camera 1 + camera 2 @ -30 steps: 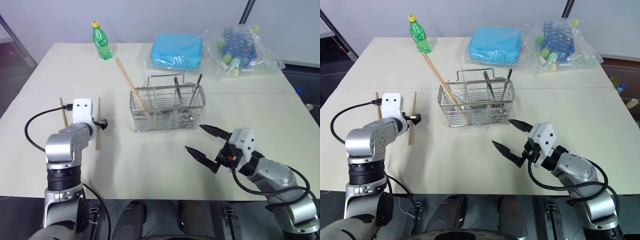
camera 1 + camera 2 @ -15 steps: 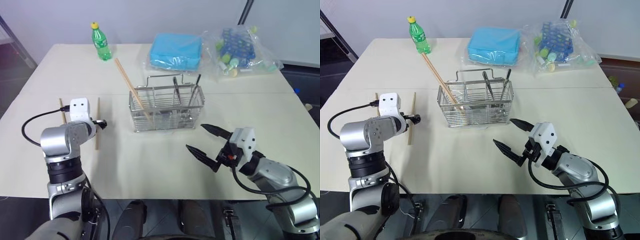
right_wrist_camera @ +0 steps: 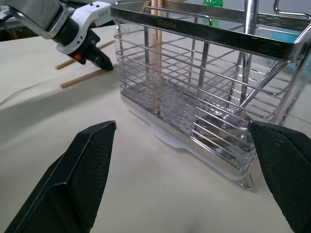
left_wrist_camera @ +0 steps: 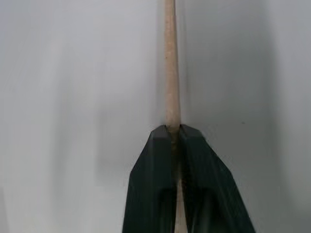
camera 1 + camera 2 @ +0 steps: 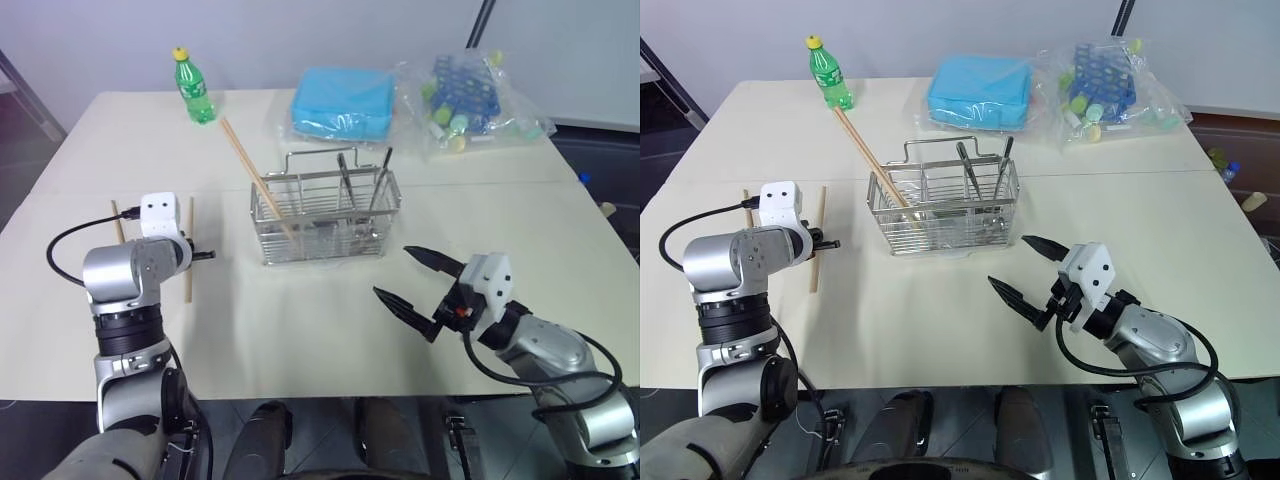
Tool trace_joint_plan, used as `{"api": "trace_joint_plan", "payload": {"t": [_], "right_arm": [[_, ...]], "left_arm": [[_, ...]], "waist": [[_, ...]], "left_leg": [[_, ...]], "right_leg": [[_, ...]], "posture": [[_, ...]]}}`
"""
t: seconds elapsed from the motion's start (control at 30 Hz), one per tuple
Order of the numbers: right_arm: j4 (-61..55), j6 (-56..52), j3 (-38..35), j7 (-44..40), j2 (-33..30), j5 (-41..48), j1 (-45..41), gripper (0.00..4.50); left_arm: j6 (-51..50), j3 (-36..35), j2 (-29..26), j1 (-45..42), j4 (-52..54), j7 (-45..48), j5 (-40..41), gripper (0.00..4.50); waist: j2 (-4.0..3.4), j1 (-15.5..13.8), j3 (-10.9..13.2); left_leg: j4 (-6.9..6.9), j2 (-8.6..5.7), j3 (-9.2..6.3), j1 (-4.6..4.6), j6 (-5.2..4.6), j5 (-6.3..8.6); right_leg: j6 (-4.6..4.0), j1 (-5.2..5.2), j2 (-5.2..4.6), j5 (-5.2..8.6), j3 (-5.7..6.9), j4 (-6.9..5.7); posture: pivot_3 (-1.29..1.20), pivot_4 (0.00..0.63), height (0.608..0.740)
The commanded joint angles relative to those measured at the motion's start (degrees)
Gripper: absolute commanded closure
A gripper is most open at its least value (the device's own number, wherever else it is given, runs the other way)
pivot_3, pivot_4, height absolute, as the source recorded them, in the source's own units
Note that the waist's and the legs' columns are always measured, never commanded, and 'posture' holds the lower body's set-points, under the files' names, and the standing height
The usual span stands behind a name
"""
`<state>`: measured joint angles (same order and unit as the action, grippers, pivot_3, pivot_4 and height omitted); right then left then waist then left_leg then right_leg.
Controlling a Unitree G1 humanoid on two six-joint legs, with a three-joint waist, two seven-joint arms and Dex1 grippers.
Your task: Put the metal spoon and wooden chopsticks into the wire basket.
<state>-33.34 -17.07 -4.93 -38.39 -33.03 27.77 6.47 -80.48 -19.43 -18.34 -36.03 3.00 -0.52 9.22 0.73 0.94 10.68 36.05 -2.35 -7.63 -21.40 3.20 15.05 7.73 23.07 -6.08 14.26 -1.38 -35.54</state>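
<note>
Left end effector pinches a chopstick lying on the surface; right end effector hangs spread wide near the basket.

Cream and matte, the surface stands in a room with pale walls and a dark floor. Chrome wire forms the rectangular basket, with a loop handle, and its rim is stamped "SUS304". Inside, a pair of plain light-wood chopsticks leans out toward a green bottle with a yellow cap, and slim metal utensils, the spoon among them, stand upright. Another chopstick lies beside the left arm. At the far edge sit a blue pack in clear wrap and a bagged blue tube rack.
</note>
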Motion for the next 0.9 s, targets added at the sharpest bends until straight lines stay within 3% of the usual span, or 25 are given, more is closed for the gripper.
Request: {"api": "trace_joint_plan", "payload": {"t": [0.03, 0.27, 0.43, 0.67, 0.9], "right_arm": [[-0.84, 0.01, -1.3, 0.38, 0.13, 0.5, -0.1, 0.0], [-0.87, -0.51, -1.29, 0.56, 0.06, 0.69, -0.27, 0.0], [-0.9, -0.73, -1.38, 0.43, 0.17, 0.71, -0.42, 0.0], [-2.15, -0.84, -1.8, -0.14, 0.12, 1.83, 0.77, 0.0], [-6.38, -1.52, -2.72, -1.27, -0.8, 4.75, 4.2, 0.0]], "left_arm": [[0.09, -0.7, -0.05, 0.45, -0.52, -0.72, -1.04, 4.43], [2.18, -1.09, -1.06, -0.08, -0.46, -0.08, -0.82, 4.43], [24.09, 2.28, -3.14, 2.23, 4.2, 2.95, -2.06, 4.43], [37.27, -5.69, -7.13, 1.35, 3.96, 10.92, 4.96, 4.43], [50.43, -8.15, -11.03, -0.87, 0.81, 22.57, 12.78, 4.43]], "waist": [[0.0, -0.02, 0.0], [0.0, -0.06, 0.0], [0.04, -0.18, 0.02], [0.09, -0.21, 0.05], [0.1, -0.43, 0.04]], "left_leg": [[0.0, 0.0, 0.0, 0.0, 0.0, 0.0], [0.0, 0.0, 0.0, 0.0, 0.0, 0.0], [0.0, 0.01, 0.0, -0.08, 0.05, -0.03], [-0.04, 0.01, -0.01, -0.15, 0.23, -0.13], [0.0, 0.02, 0.01, -0.14, 0.22, -0.12]], "right_leg": [[0.0, 0.0, 0.0, 0.0, 0.0, 0.0], [0.0, 0.0, 0.0, 0.0, 0.0, 0.0], [-0.06, 0.08, 0.01, -0.03, -0.01, 0.0], [-0.11, 0.1, 0.01, -0.07, -0.01, 0.1], [-0.11, 0.05, 0.01, -0.07, -0.01, 0.1]], "posture": [[0.0, 0.15, 0.74], [0.0, 0.15, 0.74], [0.0, 0.15, 0.74], [0.0, 0.15, 0.74], [0.0, 0.15, 0.74]]}}
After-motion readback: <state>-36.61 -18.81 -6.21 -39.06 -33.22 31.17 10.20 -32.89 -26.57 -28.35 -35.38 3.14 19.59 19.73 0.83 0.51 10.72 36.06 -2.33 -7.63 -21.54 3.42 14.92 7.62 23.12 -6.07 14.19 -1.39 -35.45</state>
